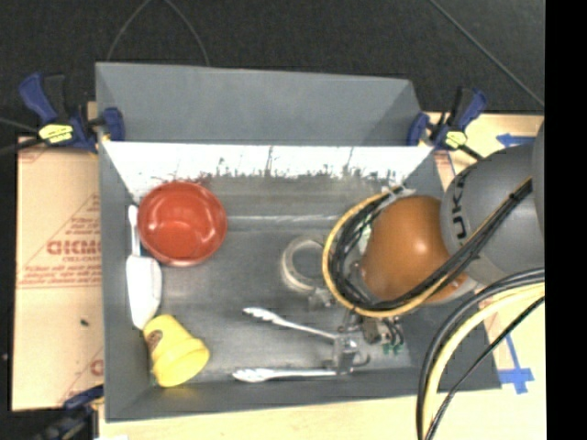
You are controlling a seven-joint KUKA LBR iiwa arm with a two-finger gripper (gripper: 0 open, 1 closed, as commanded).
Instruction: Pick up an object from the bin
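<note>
**Gripper down at the tongs, 5 o'clock in bin**

Gripper (353, 348) sits at 5 o'clock in the grey bin (257, 99), under the orange wrist cover (404, 246), at the joined end of the metal tongs (284, 323). Open or closed: cannot tell. The tong arms splay toward 7 o'clock. Clear ring (301, 262) lies near centre. Red bowl (182, 222) at 10 o'clock, white piece (144, 287) at 9, yellow cup (174, 351) at 8.
</note>
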